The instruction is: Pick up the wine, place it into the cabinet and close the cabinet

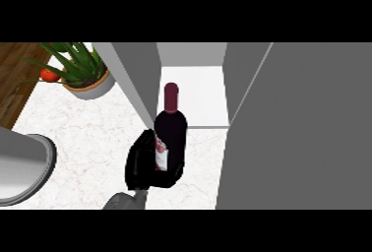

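Fingers curled round the wine [171, 129], the left hand [144, 165] holds the bottle at the mouth of the open cabinet [196, 93], gripping low, apparently so the neck enters unobstructed.

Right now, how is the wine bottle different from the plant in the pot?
The wine bottle is dark with a red top; the plant has green leaves in a grey pot. A black hand curls round the wine bottle; nothing touches the plant. The wine bottle is at the open cabinet's front; the plant stands at the counter's far left. Both are over that counter.
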Controlling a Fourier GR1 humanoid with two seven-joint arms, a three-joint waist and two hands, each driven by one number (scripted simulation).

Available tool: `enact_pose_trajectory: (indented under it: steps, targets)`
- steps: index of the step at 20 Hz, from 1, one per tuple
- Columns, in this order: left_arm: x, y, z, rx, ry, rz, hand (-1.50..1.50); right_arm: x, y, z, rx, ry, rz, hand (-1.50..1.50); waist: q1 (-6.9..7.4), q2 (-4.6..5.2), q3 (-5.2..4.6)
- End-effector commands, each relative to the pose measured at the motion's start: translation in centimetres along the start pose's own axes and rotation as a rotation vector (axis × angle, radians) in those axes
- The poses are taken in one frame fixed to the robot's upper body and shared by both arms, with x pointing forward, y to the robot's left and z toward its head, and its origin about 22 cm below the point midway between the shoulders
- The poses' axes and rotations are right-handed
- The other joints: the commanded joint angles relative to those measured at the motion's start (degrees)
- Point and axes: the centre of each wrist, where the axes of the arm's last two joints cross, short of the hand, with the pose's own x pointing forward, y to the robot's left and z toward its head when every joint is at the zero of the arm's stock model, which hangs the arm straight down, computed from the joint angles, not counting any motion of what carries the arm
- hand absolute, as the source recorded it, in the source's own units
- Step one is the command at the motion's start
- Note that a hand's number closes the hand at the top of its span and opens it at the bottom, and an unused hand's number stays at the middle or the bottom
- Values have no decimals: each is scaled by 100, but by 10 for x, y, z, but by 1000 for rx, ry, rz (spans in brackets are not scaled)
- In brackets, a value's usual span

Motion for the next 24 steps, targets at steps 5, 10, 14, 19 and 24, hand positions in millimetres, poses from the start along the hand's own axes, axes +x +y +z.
enact_pose_trajectory:
  steps: [5,10,14,19,24]
  targets:
    - [-33,-3,-12,30,-7,-25,150,3,10,10,26,-22,-40,-150,-40,9,-3]
    - [-9,-13,-34,6,-23,-21,150,5,8,10,26,-19,-41,-150,20,-5,1]
    - [-29,-22,-32,15,-36,-31,150,1,14,14,51,-29,-54,-150,-48,7,-3]
    - [-13,-40,-65,12,-64,-62,150,-13,-3,5,22,-15,-44,-150,-48,9,0]
    - [-16,-31,-81,77,-44,-52,150,-12,8,10,42,-22,-60,-150,-103,23,-3]
